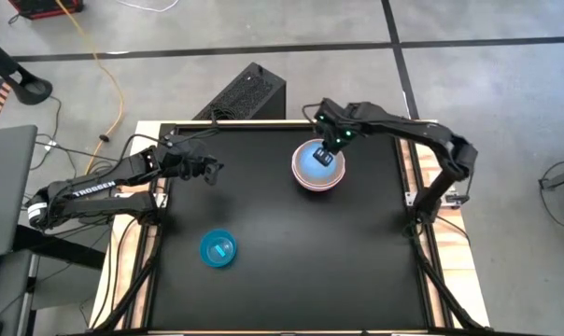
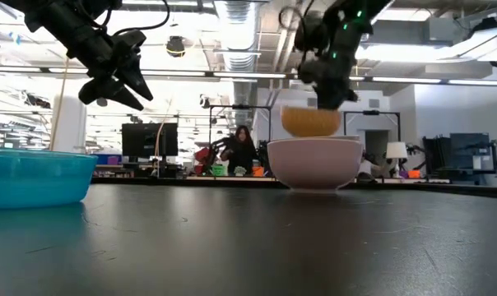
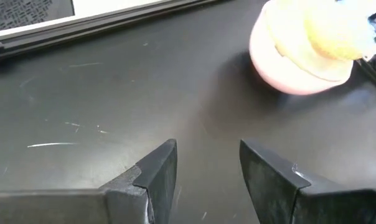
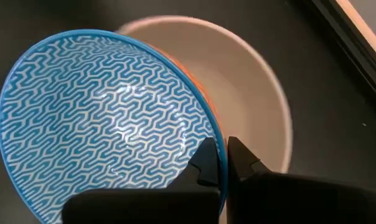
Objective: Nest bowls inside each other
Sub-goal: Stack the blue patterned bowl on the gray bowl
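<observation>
A pink bowl point(image 1: 316, 179) with a pale inside point(image 4: 250, 87) stands on its base on the black table, right of the middle and toward the far edge. Just above its opening hangs a bowl that is beige outside point(image 2: 310, 122) and blue-patterned inside point(image 4: 101, 112), with my right gripper point(image 4: 223, 160) shut on it. A bright blue bowl point(image 1: 218, 249) stands on the table at the near left. My left gripper point(image 3: 206, 163) hovers open and empty over the table's far left point(image 1: 207, 170). My right gripper pinches the patterned bowl's rim point(image 4: 220, 144) between its two fingers, one finger point(image 4: 205, 163) inside the bowl and one point(image 4: 243, 160) outside. The fingers come from above, slanting down. The bowl hangs roughly level, opening up, over the pink bowl point(image 2: 314, 164).
A black box point(image 1: 249, 91) stands just beyond the table's far edge, and a laptop point(image 1: 2, 187) lies off the left side. The table's raised rail point(image 3: 82, 25) runs along its edge. A person point(image 2: 242, 150) sits far back in the room. Bare table lies between the bowls.
</observation>
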Motion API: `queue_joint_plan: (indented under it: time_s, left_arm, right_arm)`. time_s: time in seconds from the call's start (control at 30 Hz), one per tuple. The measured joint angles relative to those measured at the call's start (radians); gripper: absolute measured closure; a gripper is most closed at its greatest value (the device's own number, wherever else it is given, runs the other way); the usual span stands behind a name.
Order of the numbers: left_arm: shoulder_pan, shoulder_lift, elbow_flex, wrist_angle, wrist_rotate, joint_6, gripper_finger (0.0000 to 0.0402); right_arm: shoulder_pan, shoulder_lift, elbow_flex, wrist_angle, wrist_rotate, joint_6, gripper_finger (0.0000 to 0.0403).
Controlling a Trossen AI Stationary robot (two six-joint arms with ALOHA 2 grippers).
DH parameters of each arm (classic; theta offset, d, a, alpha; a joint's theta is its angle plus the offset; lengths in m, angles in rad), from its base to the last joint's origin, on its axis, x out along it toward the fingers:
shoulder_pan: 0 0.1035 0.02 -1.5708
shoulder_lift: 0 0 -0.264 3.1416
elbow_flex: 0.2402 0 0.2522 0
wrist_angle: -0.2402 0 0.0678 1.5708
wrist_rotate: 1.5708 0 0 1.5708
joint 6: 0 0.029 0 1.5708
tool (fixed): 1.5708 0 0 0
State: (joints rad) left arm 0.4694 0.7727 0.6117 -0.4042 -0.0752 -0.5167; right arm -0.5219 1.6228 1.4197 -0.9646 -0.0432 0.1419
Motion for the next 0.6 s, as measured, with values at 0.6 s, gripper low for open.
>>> queue_joint_plan:
  time_s: [0.6]
  left_arm:
    - [0.000,0.000,0.000,0.000,-0.031,-0.064,0.0237]
  right_arm:
    - [-0.077,0.127,0.000,0.018,-0.007,-0.074,0.0390]
